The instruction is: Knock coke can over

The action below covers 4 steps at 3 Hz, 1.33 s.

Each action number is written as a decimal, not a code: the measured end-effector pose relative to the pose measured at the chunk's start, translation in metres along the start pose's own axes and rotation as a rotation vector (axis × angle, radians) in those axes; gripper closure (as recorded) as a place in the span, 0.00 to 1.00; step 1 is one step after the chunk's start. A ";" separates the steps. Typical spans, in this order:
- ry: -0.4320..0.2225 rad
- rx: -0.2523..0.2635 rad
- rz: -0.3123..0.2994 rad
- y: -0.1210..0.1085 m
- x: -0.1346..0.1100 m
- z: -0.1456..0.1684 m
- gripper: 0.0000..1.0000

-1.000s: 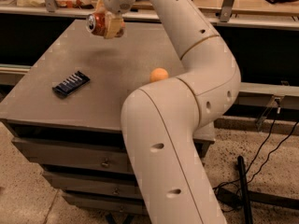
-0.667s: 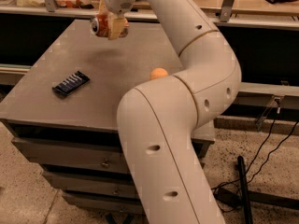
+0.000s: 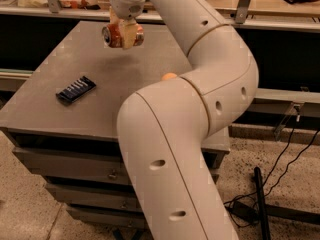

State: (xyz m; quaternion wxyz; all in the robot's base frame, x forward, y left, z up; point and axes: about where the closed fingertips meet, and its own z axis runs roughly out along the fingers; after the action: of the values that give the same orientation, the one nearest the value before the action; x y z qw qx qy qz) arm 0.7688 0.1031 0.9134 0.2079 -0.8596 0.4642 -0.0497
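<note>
The coke can (image 3: 114, 35) is red-orange with a silver top. It lies on its side over the far part of the grey table (image 3: 125, 79), with the top facing left. My gripper (image 3: 124, 34) reaches down from the arm and is shut on the can, with one cream finger (image 3: 129, 33) across its front. The can does not touch the table top.
A flat dark-blue snack wrapper (image 3: 76, 89) lies at the table's left front. An orange fruit (image 3: 169, 76) peeks out beside my arm's elbow (image 3: 200, 99), which covers the table's right side. A shelf rail (image 3: 50, 9) runs behind the table. Cables (image 3: 280, 184) lie on the floor at right.
The gripper with the can has moved a little to the right and lower in the picture. The arm's elbow has shifted with it. The wrapper and the orange have not moved.
</note>
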 end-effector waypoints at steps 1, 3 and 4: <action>0.059 -0.041 0.008 0.007 0.002 0.006 1.00; 0.089 -0.131 0.042 0.033 -0.008 0.033 1.00; 0.080 -0.147 0.051 0.040 -0.013 0.040 1.00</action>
State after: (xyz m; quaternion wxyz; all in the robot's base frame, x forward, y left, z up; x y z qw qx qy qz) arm 0.7415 0.1070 0.8625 0.1267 -0.8577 0.4963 -0.0443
